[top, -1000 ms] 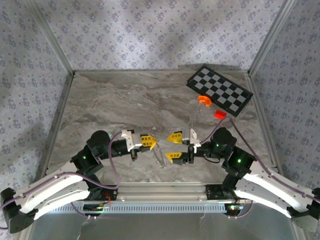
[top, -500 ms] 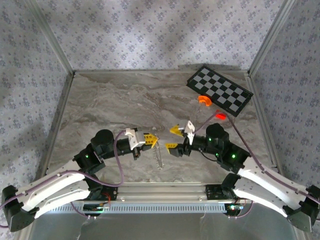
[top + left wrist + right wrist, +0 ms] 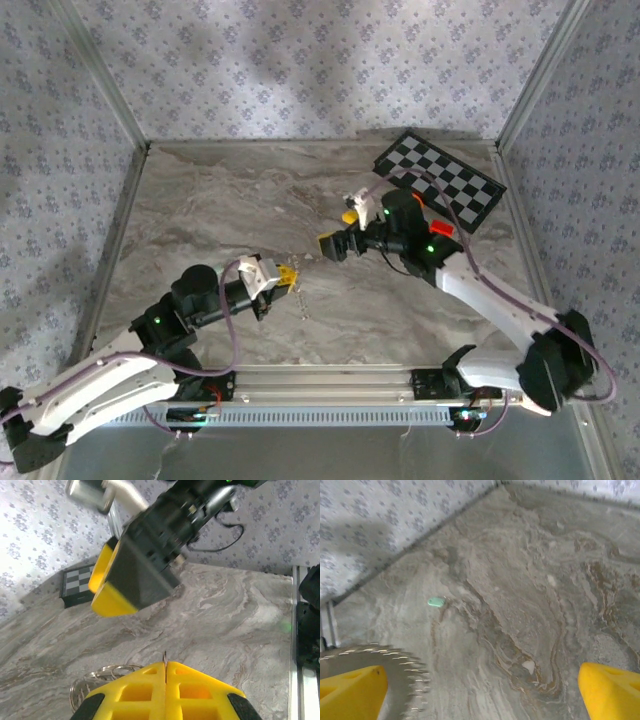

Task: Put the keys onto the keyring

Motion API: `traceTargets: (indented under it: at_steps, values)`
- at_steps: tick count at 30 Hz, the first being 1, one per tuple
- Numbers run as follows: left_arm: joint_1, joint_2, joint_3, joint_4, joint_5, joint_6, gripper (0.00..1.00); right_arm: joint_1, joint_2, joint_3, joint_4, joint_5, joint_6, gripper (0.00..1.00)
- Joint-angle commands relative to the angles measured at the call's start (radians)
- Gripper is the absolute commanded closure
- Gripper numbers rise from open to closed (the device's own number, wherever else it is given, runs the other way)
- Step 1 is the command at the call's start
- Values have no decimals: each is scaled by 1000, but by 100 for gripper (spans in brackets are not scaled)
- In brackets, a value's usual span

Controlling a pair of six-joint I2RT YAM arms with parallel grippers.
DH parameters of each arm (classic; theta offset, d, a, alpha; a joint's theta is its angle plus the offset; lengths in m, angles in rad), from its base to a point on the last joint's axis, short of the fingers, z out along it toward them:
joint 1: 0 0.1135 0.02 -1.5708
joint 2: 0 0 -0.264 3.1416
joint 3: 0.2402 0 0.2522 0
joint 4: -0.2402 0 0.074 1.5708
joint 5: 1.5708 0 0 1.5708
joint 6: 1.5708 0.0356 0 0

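Two surfaces to note first. The table (image 3: 200, 220) is grey-brown marble pattern, matte, with darker veins running across it. The walls (image 3: 300, 60) on three sides carry pale grey paper with a small repeating floral print. A metal rail (image 3: 330, 380) runs along the 6 o'clock edge.

- Checkerboard (image 3: 460, 185), black and white, lies flat at 2 o'clock, skewed to the walls.
- Red piece (image 3: 443, 229) sits at the board's 7 o'clock, beside the right arm.
- Green speck (image 3: 436, 601) lies on the bare marble, seen from the right wrist.

Keyring (image 3: 97, 677): thin silvery wire, several loops overlapping, bright against the marble. It lies at 8 o'clock of the yellow fingertips in the left wrist view, partly tucked behind them. A sliver of wire stands in the seam between the pads.

Left claw (image 3: 289, 272): pads pressed flat together, pinching that wire. It sits near the table's centre, at 7 o'clock. A faint pale streak (image 3: 303, 300) shows at its 5 o'clock; too small to tell chain from key.

Right claw (image 3: 338, 231): fingers spread wide, nothing between them, at 1 o'clock of the left claw and apart from it.
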Motion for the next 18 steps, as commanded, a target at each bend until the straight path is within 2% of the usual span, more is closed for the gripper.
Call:
traceTargets:
  at_steps: [1,9,18]
  values:
    - [7,-46,3,-16,-37,-24,100,-18,134,109,-99,-19,-41,0]
    - [7,-110,2,-80,-97,-89,100,-23,497,438,-210,-96,-80,0]
    - [6,-128,25,-186,-187,-150,100,27,803,738,-335,-164,-167,1]
